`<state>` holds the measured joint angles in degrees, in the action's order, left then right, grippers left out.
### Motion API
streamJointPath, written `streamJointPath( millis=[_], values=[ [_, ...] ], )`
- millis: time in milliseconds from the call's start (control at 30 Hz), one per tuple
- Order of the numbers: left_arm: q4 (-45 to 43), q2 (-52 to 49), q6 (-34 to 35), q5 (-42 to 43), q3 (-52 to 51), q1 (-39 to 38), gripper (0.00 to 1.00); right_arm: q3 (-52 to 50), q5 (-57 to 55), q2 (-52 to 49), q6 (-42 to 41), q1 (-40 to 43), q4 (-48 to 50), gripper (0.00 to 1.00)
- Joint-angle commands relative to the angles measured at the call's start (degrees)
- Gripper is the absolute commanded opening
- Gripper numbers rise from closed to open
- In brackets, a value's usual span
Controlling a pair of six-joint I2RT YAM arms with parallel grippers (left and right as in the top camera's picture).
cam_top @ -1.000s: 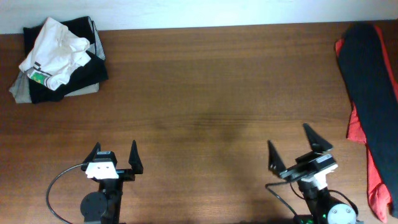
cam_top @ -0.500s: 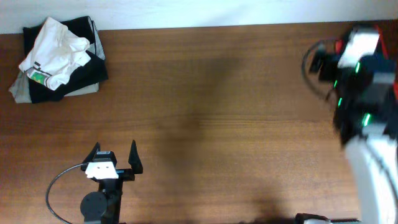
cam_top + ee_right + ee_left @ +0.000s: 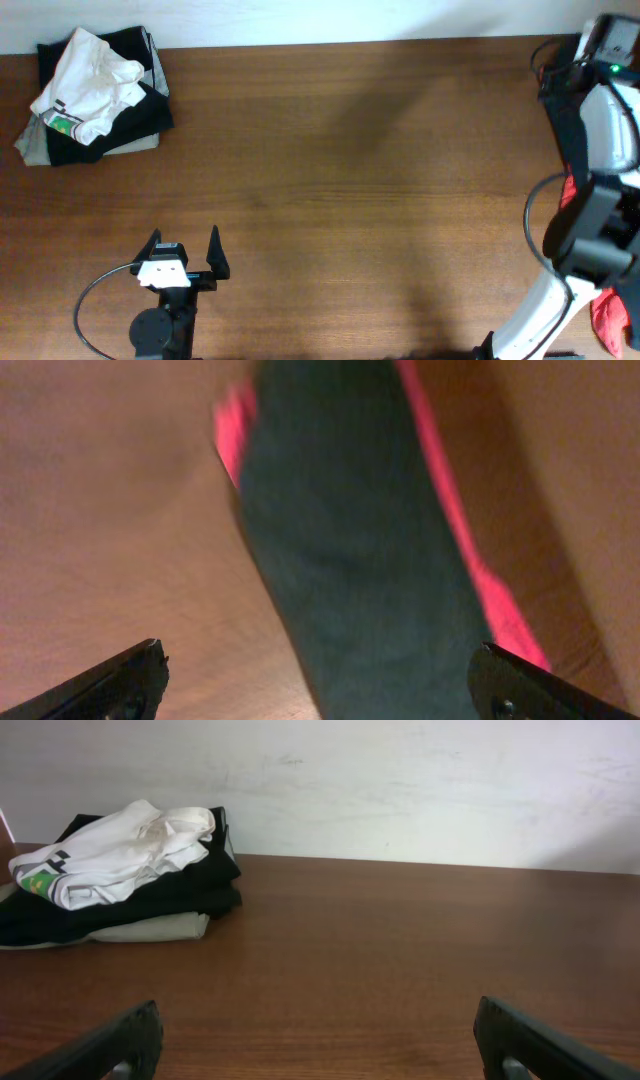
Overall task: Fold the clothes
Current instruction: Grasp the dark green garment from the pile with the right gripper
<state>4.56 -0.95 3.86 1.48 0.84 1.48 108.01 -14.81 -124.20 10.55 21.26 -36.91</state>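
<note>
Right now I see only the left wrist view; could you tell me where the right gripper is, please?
Observer: The right gripper is open over a black shirt at the table's right edge.
Operator: Is anything beneath that shirt?
Observer: A red shirt shows along both its long sides.
Operator: Does the gripper hold anything?
Observer: No, nothing sits between its jaws.
</note>
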Motion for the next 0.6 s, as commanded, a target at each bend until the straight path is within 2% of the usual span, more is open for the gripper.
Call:
streamJointPath(
  millis=[0,100,233,300,400,500,567],
  values=[
    [0.07,0.28,-0.92,0.00,-0.35,0.28,0.99,1.09,-5.90,-8.39,3.26,0.94,-0.04,0.99],
    [0.07,0.28,-0.92,0.00,-0.35,0.28,0.99,1.09,-6.91,-13.27,5.44,1.36,0.96,0.94],
    [0.07,0.28,-0.92,0.00,-0.35,0.28,0.99,1.07,-8.22,-14.97,5.75,1.46,2.47,0.89],
    [0.07,0.28,-0.92,0.00,-0.35,0.28,0.99,1.07,-8.35,-15.04,5.75,1.68,2.89,0.79],
    [0.07,0.28,-0.92,0.00,-0.35,0.28,0.99,1.07,-8.37,-15.04,5.73,2.34,2.86,0.52],
    [0.07,0.28,-0.92,0.00,-0.35,0.28,0.99,1.07,-8.33,-15.04,5.70,3.72,2.86,0.44],
    [0.07,0.28,-0.92,0.00,-0.35,0.28,0.99,1.07,-8.35,-15.04,5.49,4.33,2.82,0.30]
  ],
)
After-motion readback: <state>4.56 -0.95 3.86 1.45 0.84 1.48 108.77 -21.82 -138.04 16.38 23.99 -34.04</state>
